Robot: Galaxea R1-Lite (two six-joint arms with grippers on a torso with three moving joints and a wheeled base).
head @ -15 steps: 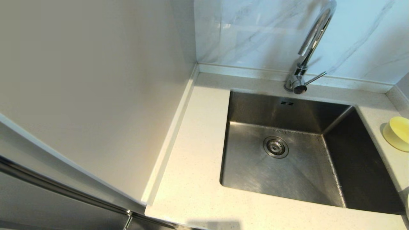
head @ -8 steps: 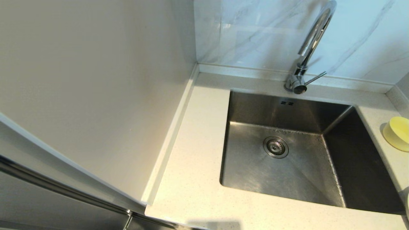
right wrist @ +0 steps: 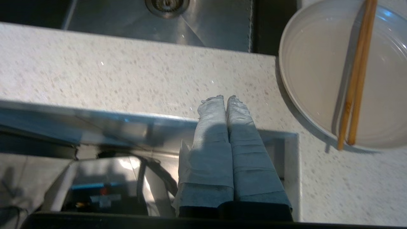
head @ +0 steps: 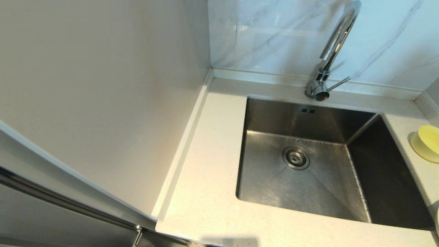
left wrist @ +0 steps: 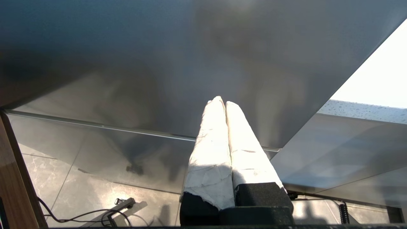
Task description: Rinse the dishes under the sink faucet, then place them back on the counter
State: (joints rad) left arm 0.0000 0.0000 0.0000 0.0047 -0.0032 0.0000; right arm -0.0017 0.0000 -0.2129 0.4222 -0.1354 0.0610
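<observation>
Right gripper [right wrist: 226, 97] fingers pressed together, empty, above counter [right wrist: 127, 76] edge beside plate [right wrist: 318, 79]; left likewise.

1. I take the sink [head: 301, 161] as landmark: its basin is bare apart from the drain strainer [head: 296, 157], so there is room to go down into it.
2. The faucet [head: 331, 51] arches over the sink's back rim; its lever [head: 337, 84] sticks out sideways toward the right. That blocks a path in from the back.
3. The counter [head: 205, 171] strip left of the sink is bare, but a tall panel [head: 103, 103] walls it in.
4. Right of the sink the yellow bowl [head: 427, 143] sits just beside the rim.
5. By the sink's front right corner the plate [right wrist: 321, 76] carries the chopsticks [right wrist: 356, 73] across it.
6. My right gripper [right wrist: 226, 98], fingers pressed together, hangs over the counter's front edge, clear of the plate.
</observation>
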